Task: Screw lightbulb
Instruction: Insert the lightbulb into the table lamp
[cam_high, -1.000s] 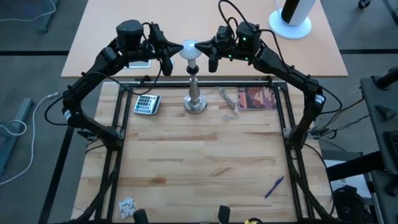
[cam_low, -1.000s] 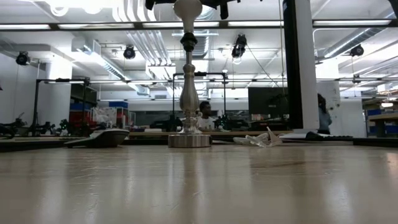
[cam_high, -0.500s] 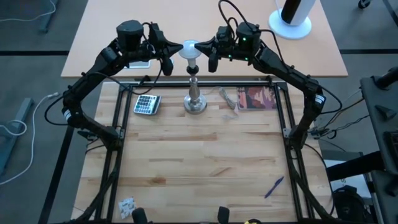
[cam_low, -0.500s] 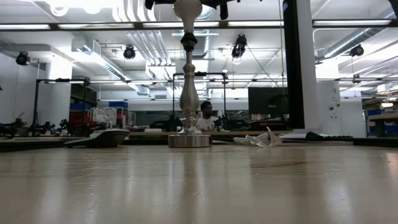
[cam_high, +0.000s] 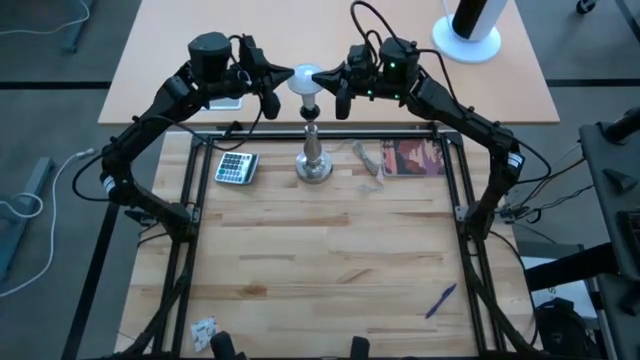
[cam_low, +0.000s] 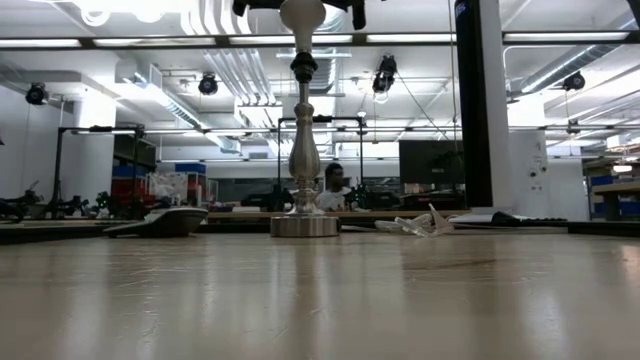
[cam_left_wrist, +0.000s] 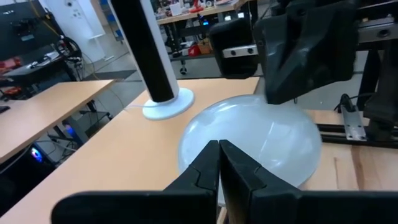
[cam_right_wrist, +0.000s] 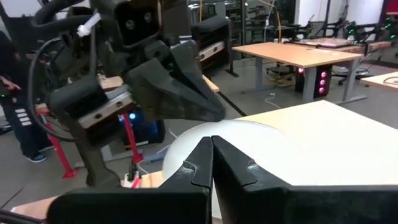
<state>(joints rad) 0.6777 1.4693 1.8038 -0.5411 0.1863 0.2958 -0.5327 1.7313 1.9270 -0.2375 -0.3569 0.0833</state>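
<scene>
At the upper centre of the high view, the bulb (cam_high: 304, 79) is flanked by the left gripper (cam_high: 279, 75) and right gripper (cam_high: 327, 75), both with fingers pressed together, atop the stand (cam_high: 313, 150).

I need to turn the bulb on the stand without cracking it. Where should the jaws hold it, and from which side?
Grip the lightbulb across its widest round part, coming in level from the side. It sits upright on the stand, so only the globe is exposed. Both the left gripper and right gripper already flank it, jaws shut.
</scene>
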